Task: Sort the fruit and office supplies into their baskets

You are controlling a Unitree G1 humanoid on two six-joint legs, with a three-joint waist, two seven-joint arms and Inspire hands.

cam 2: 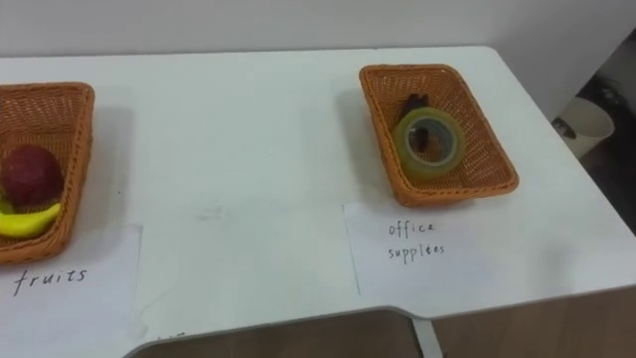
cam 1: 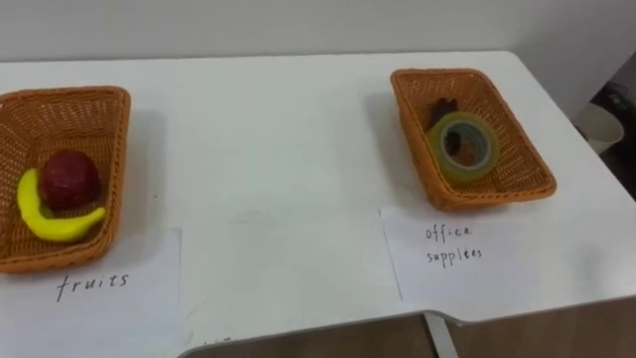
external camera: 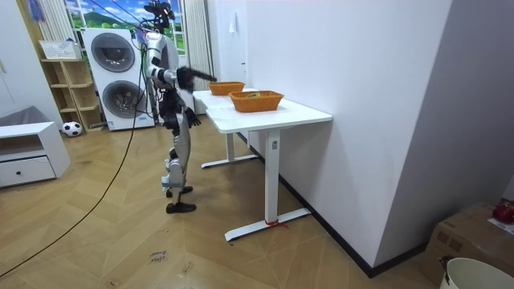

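Note:
A wicker basket (cam 1: 121,149) at the table's left holds a dark red round fruit (cam 1: 69,179) and a yellow banana (cam 1: 55,224). A second wicker basket (cam 1: 412,149) at the right holds a yellowish roll of tape (cam 1: 464,147), with a small dark object (cam 1: 442,107) behind it. Paper labels lie in front of the two baskets: "fruits" (cam 1: 94,283) and "office supplies" (cam 1: 454,244). In the room view I stand at the table's long side with a dark forearm held out level, and its hand (external camera: 209,78) is by the table edge.
The white table (cam 1: 268,149) lies bare between the baskets and stands against a wall. A white bin (cam 1: 599,124) is on the floor past the table's right end. Behind me are stacked washing machines (external camera: 120,80), a shelf (external camera: 68,84) and a low white cabinet (external camera: 28,152).

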